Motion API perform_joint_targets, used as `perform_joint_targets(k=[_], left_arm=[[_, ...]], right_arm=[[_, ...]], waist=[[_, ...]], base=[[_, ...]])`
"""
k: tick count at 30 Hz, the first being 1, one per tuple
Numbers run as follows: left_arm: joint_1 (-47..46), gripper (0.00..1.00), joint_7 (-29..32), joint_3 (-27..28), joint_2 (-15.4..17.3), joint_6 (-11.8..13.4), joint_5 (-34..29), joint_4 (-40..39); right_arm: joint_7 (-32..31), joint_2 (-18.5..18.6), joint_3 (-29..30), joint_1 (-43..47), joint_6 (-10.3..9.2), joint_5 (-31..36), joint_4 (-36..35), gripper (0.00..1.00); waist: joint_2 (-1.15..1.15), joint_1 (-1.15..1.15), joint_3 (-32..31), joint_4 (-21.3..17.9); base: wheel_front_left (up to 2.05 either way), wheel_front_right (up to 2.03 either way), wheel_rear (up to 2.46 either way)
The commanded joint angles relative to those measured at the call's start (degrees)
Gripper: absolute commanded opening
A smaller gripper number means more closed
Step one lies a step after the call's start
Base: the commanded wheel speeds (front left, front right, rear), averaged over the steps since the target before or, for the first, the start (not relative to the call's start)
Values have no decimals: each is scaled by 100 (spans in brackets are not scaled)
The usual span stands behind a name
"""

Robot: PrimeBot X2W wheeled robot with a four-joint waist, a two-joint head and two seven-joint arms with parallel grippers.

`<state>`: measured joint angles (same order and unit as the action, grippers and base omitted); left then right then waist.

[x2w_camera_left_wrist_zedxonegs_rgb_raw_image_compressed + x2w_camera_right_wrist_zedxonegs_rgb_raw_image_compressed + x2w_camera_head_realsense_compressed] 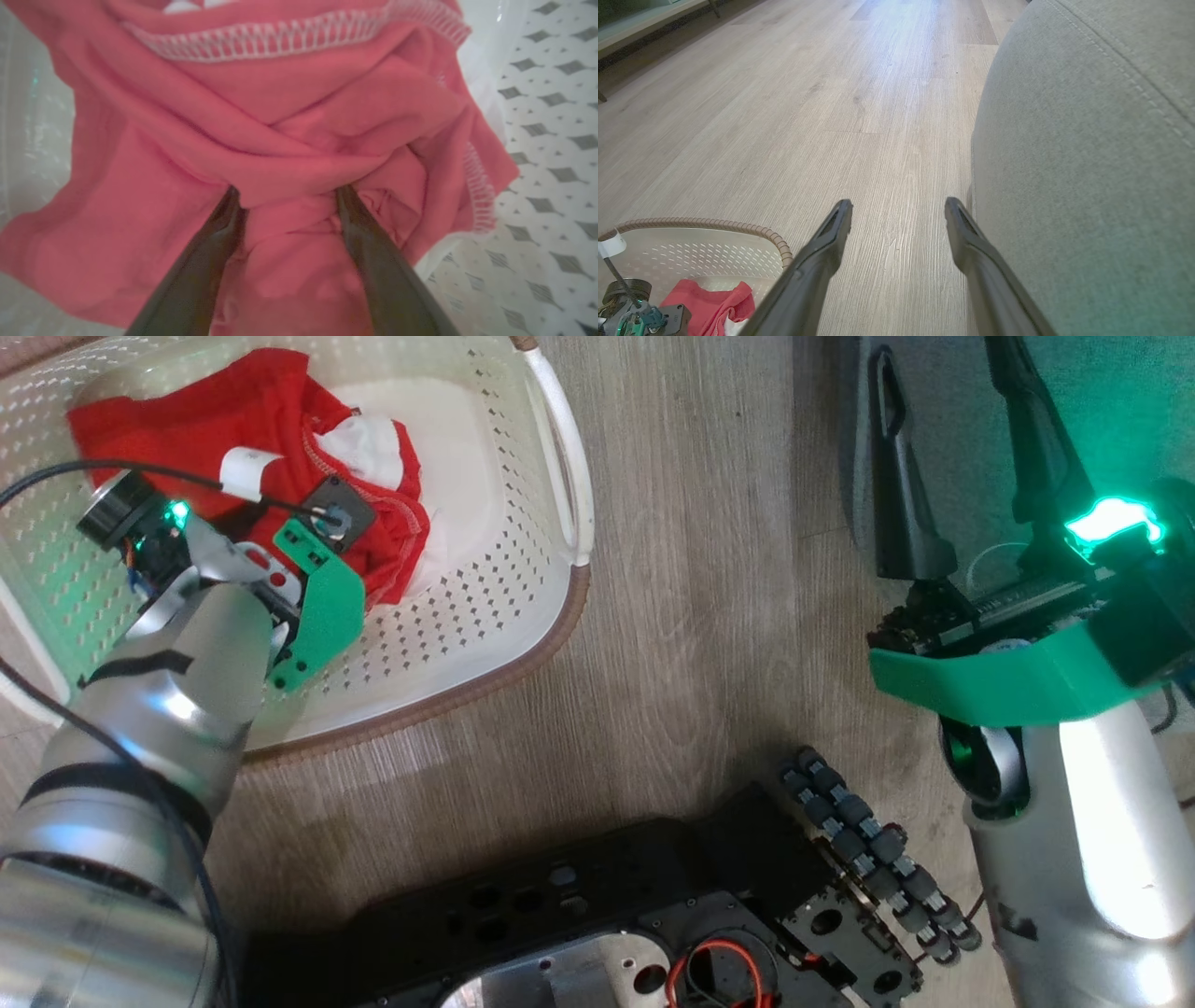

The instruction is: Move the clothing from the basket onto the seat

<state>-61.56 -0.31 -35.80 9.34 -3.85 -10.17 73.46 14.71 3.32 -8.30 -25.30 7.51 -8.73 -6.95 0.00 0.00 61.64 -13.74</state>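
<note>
Floor-level check. The basket sits on the wood floor, to the robot's L. It is cream perforated plastic w/ a brown woven rim, and its white handle is on the side nearest the seat. The clothing lies inside the basket, bunched toward the far-left part. It is red fabric w/ a white panel showing in the heap. Can't tell whether it is one garment or two.

The L arm reaches down into the basket. The left gripper has its fingers spread wide, tips dug into the red folds, w/ a ridge of fabric humped btwn them. The jaws stand apart and nothing is clamped. White zigzag stitching runs along a hem above the tips. In the wrist view the basket's perforated wall shows to the R of the fabric.

The right gripper has its fingers wide apart and holds nothing. It hangs above bare floor, close beside the seat and well apart from the basket. Contact w/ the seat can't be judged. The seat is grey upholstery w/ a rounded corner and a pale stitched seam.

The robot's dark base stands near the basket rim, btwn the two arms.
</note>
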Motion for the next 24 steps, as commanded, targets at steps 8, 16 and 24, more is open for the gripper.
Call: perform_joint_targets(k=[8,16,24], left_arm=[[84,0,239,-6,203,-107,96,48],[95,0,-62,-56,184,-59,195,49],[471,0,-828,35,-96,29,489,49]], right_arm=[[29,-44,-22,272,-2,-100,-137,100],[29,-44,5,54,-2,-91,-52,100],[29,-44,123,60,-2,27,159,100]], waist=[[0,0,-6,-3],[0,0,-201,32],[0,0,-1084,255]], base=[[0,0,0],[0,0,0],[0,0,0]])
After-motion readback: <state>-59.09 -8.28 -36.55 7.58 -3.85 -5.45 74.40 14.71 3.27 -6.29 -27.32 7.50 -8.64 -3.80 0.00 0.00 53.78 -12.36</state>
